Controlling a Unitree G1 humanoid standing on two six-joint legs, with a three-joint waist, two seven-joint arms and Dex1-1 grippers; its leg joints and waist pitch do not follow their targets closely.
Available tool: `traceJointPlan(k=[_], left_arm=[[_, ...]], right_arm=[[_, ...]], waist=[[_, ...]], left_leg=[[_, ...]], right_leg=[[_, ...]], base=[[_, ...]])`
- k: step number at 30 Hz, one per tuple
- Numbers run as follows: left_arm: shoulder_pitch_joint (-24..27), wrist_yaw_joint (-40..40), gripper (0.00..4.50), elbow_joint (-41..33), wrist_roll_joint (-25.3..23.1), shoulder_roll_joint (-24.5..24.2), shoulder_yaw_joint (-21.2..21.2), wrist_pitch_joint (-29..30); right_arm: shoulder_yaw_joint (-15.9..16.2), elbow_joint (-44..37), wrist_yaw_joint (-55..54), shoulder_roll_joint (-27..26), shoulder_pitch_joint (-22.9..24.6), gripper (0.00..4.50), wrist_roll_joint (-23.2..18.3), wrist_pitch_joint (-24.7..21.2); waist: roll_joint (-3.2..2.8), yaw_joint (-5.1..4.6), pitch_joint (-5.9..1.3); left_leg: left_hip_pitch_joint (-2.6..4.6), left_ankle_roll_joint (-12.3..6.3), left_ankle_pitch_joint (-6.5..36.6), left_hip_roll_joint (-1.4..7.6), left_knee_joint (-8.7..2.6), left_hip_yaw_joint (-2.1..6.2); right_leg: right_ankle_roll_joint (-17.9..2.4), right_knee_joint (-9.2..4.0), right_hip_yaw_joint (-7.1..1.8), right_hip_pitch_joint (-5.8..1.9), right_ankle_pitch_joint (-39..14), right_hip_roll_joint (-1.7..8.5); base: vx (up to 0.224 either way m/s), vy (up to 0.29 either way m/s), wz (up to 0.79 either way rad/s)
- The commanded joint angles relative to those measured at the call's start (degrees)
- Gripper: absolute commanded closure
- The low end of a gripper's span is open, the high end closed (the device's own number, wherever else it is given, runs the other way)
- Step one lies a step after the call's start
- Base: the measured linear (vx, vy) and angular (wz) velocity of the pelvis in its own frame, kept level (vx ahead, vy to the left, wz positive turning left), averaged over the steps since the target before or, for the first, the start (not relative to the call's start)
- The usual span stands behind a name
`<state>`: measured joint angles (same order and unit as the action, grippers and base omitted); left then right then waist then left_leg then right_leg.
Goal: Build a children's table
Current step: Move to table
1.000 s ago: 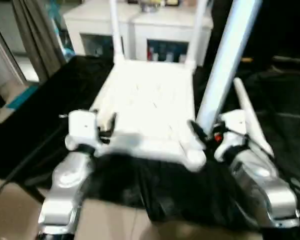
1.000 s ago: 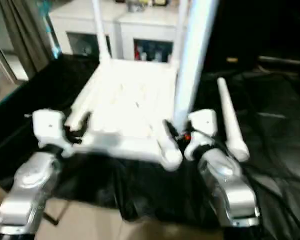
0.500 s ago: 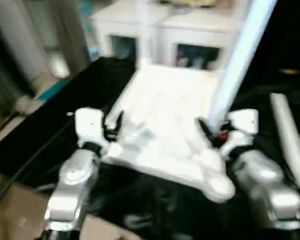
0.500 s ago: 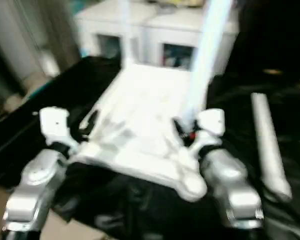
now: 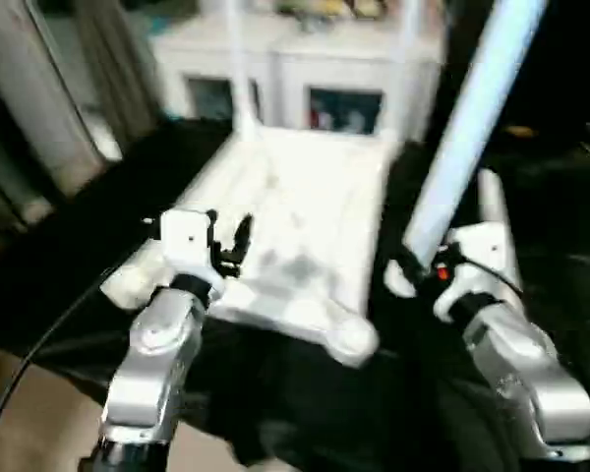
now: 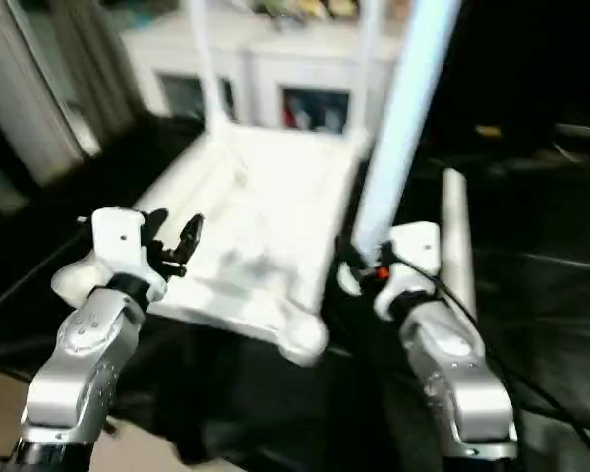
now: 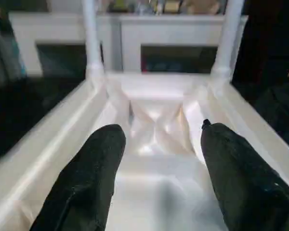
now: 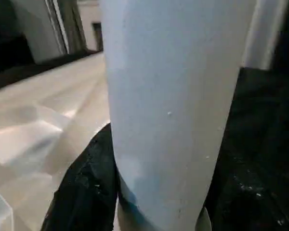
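tabletop [image 5: 295, 221]: white, upside down on the black cloth [image 5: 69, 256] in front of me, ribbed underside up.
far legs: two legs [image 5: 238, 69] upright in the far corner sockets, left and right [image 5: 405, 59].
held leg [image 5: 462, 138]: near right, standing tilted, base held out to the right of the near-right corner.
loose leg [image 5: 494, 211]: lying on the cloth just right of the tabletop.
my right gripper [image 8: 149, 192]: fingers clamped round the held leg near its base.
my left gripper [image 7: 159, 159]: fingers spread apart, nothing between them, over the near-left part of the tabletop.
cabinets [image 5: 305, 69]: white, glass fronts, far behind the tabletop.
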<state>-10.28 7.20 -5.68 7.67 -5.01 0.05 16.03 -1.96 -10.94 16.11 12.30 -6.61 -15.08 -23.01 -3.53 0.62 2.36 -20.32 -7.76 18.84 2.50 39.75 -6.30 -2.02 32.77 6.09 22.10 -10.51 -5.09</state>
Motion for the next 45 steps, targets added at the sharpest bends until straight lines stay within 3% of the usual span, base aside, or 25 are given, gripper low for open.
traceJointPlan(k=[1,2,3,4,6,9,10,13,15,16,18,19,20,21,24,27,28,30,31,34,36,37,38,41,45], left_arm=[[-0.4,-0.4,1.52,0.1,0.2,-0.7,1.9,0.3],[-0.5,-0.2,1.52,-0.1,0.4,-0.8,2.1,0.5],[-0.5,-0.2,1.52,-0.2,0.3,-1.0,2.1,0.9],[-0.7,-0.2,1.52,-0.1,0.2,-1.2,2.1,1.4],[-0.8,0.0,1.52,0.1,0.5,-1.1,2.2,0.9],[-1.1,0.0,1.52,0.5,0.4,-1.6,2.2,1.4],[-1.2,0.2,1.52,0.8,0.4,-1.7,2.3,1.1],[-1.4,0.6,1.52,1.0,0.4,-1.7,2.6,0.3],[-1.5,0.8,1.52,1.0,0.4,-1.7,2.6,0.6],[-1.5,0.9,1.52,1.0,0.4,-1.8,2.5,0.6],[-1.5,1.2,1.52,1.0,0.5,-1.9,2.4,0.5],[-1.5,1.3,1.52,1.1,0.4,-2.0,2.3,0.5],[-1.5,1.3,1.52,1.1,0.5,-2.1,2.3,0.5],[-1.5,1.3,1.52,1.1,0.5,-2.1,2.2,0.6],[-1.5,1.3,1.52,1.2,0.1,-2.4,2.2,0.0],[-1.7,0.5,1.52,1.0,-2.1,-3.2,1.5,-0.2],[-1.7,0.4,1.52,1.0,-2.3,-3.3,1.5,-0.2],[-1.6,0.6,1.52,1.0,-2.1,-3.1,1.6,-0.2],[-1.5,0.8,1.52,1.0,-1.7,-2.9,1.7,-0.1],[-1.0,1.1,1.52,0.5,-0.1,-2.4,2.4,-0.4],[-1.0,1.3,1.52,0.5,-0.4,-2.7,2.2,-0.5],[-1.0,1.4,1.52,0.5,-0.3,-2.7,2.2,-0.5],[-1.0,1.4,1.52,0.5,-0.3,-2.7,2.2,-0.5],[-1.0,2.7,1.52,0.5,0.3,-2.7,2.3,-1.0],[-0.9,3.0,1.52,0.3,0.8,-2.5,2.5,-1.6]], right_arm=[[1.0,-1.2,0.0,-0.5,-0.7,2.57,0.3,0.0],[1.1,-1.1,-0.1,-0.6,-0.8,2.57,0.3,0.0],[1.1,-1.0,0.0,-0.6,-0.9,2.57,0.3,0.0],[1.2,-1.0,0.0,-0.7,-1.0,2.57,0.3,0.0],[1.2,-1.1,0.1,-0.9,-1.0,2.57,0.2,-0.1],[1.5,-1.1,0.2,-1.0,-1.2,2.57,0.2,-0.2],[1.6,-1.0,0.2,-1.0,-1.3,2.57,0.2,-0.2],[1.6,-0.9,0.1,-1.1,-1.2,2.57,0.1,-0.2],[1.6,-0.9,0.1,-1.1,-1.2,2.57,0.0,-0.3],[1.6,-0.9,0.1,-1.1,-1.1,2.57,0.0,-0.3],[1.8,-1.0,0.2,-1.2,-1.1,2.57,0.0,-0.5],[1.8,-1.0,0.1,-1.3,-1.1,2.57,-0.2,-0.9],[1.8,-0.9,0.1,-1.5,-1.1,2.57,-0.3,-0.9],[1.8,-0.9,0.0,-1.6,-1.1,2.57,-0.3,-0.9],[1.9,-0.9,-0.3,-1.9,-1.0,2.57,-0.5,-1.2],[1.6,-1.0,-1.2,-2.4,-0.8,2.57,-0.5,-1.5],[1.5,-0.9,-1.5,-2.5,-0.8,2.57,-0.3,-1.4],[1.4,-0.9,-1.8,-2.5,-0.8,2.57,-0.2,-1.4],[1.3,-0.8,-1.8,-2.6,-0.8,2.57,-0.3,-1.4],[0.8,-1.1,-2.0,-2.8,-0.7,2.57,-0.6,-1.8],[0.4,-1.2,-2.1,-2.9,-0.8,2.57,-0.6,-2.0],[0.2,-1.2,-2.2,-3.0,-0.8,2.57,-0.6,-2.2],[0.2,-1.2,-2.2,-3.0,-0.8,2.57,-0.6,-2.2],[-0.1,-1.4,-2.3,-2.8,-1.0,2.57,-0.9,-2.6],[-0.5,-1.6,-2.5,-3.1,-1.5,2.57,-1.3,-2.6]], waist=[[-1.56,-0.17,-4.42],[0.32,-1.62,-3.50],[4.66,1.71,-3.75],[3.68,0.90,-2.05],[3.87,1.78,-1.41],[1.01,1.84,-1.96],[-0.14,1.20,-2.00],[-2.78,-0.22,-1.15],[-2.22,0.07,0.08],[-1.36,0.81,0.18],[2.34,-0.54,0.92],[1.99,-0.05,-0.36],[0.60,1.85,-1.77],[2.74,2.21,-1.50],[2.42,4.81,-1.55],[1.14,2.53,-1.03],[-0.49,1.15,-0.45],[-2.96,2.15,-1.11],[-4.34,0.71,-3.05],[-3.94,0.31,-4.98],[-2.26,1.20,-4.78],[-1.22,1.27,-4.69],[-0.41,1.64,-4.11],[-0.38,2.41,-3.21],[-1.02,0.02,-1.12]], left_leg=[[3.00,-14.76,-5.9,17.99,-6.67,10.12],[5.06,-11.37,-14.2,12.78,-5.94,5.86],[-0.88,-1.70,-1.7,1.55,3.48,0.43],[-2.83,0.33,1.1,3.76,5.46,3.54],[-2.57,6.68,-1.0,0.32,5.41,1.99],[0.34,3.95,-3.3,2.73,-3.44,1.47],[1.01,2.49,-0.3,6.70,-6.19,3.09],[1.58,3.51,23.2,14.19,-11.90,4.70],[1.06,6.39,33.6,14.60,-14.35,3.60],[2.21,8.90,38.0,12.89,-14.12,1.22],[9.99,8.96,19.5,3.73,0.96,-3.29],[3.82,5.71,7.1,4.67,-0.59,-1.51],[2.43,4.82,2.8,4.81,-2.92,-0.93],[2.37,4.17,3.4,4.97,-2.94,-0.88],[1.35,8.35,5.8,2.99,4.17,2.66],[7.13,6.53,10.6,1.47,-3.33,2.90],[2.41,0.76,23.2,9.87,-14.37,6.53],[0.85,6.30,27.4,13.10,-14.22,6.89],[4.46,12.57,17.2,13.16,-11.99,8.79],[6.44,14.70,-25.2,12.25,-8.83,10.02],[4.19,17.90,-43.0,8.06,-8.46,7.06],[3.65,18.80,-38.1,6.63,-7.33,6.14],[-0.11,16.90,-19.1,6.54,-6.14,4.53],[-1.48,8.47,-2.5,8.36,-8.29,4.13],[7.97,15.72,30.8,10.94,-9.74,-0.19]], right_leg=[[13.4,4.42,-7.02,-0.29,-11.9,15.84],[-0.7,6.97,-7.36,5.68,-2.5,15.29],[2.9,-3.12,-14.90,-0.28,-0.5,19.80],[5.7,-3.43,-14.58,-1.37,-10.4,23.96],[15.2,-5.05,-10.62,-0.66,-35.9,14.58],[10.0,-6.28,-7.21,-1.34,-37.2,9.60],[7.4,-5.44,-5.19,-0.83,-32.0,8.87],[-2.9,-1.17,-3.02,-2.58,-13.4,10.91],[-2.2,0.78,-2.80,-2.89,-14.4,10.93],[-0.6,0.04,-3.18,-2.22,-23.4,10.68],[6.7,-13.62,-0.58,7.08,-60.5,13.26],[7.4,-11.42,-5.01,-0.87,-61.5,19.39],[6.8,-9.16,-10.38,-2.56,-56.9,18.34],[5.0,-8.32,-11.21,-2.39,-53.9,17.92],[-13.7,-9.28,-23.02,-2.78,-37.1,16.48],[-2.9,-8.50,-18.88,2.81,-40.8,4.53],[-1.7,4.50,-8.93,3.65,-22.4,3.67],[-2.4,7.74,-4.33,3.43,-2.4,7.23],[-1.6,7.00,-2.55,4.24,-1.2,7.68],[5.7,7.24,-2.59,3.93,-6.7,8.18],[4.4,2.22,-4.31,-0.61,3.2,9.53],[3.6,-0.20,-5.71,-1.69,6.9,11.26],[0.5,-0.57,-8.60,-5.02,12.5,18.56],[-4.3,-1.14,-7.39,-5.12,4.6,16.53],[-1.3,-3.77,-6.74,1.19,-31.2,9.40]], base=[[-0.025,-0.131,-0.02],[-0.025,-0.131,-0.02],[-0.015,-0.057,0.27],[-0.064,-0.033,0.13],[-0.088,-0.052,0.02],[-0.107,-0.011,0.10],[-0.086,0.066,0.09],[-0.085,0.079,0.11],[-0.094,0.059,0.15],[-0.022,-0.001,0.28],[-0.011,-0.001,0.14],[0.032,0.093,-0.17],[0.032,0.093,-0.17],[0.026,0.093,-0.23],[-0.076,0.087,-0.30],[-0.148,0.190,-0.35],[-0.191,0.220,-0.18],[-0.148,0.218,0.04],[-0.024,0.199,0.16],[-0.032,0.151,0.01],[-0.039,0.074,-0.05],[-0.051,-0.024,-0.06],[-0.051,-0.024,-0.06],[-0.063,-0.069,-0.02],[-0.084,-0.039,-0.22]])
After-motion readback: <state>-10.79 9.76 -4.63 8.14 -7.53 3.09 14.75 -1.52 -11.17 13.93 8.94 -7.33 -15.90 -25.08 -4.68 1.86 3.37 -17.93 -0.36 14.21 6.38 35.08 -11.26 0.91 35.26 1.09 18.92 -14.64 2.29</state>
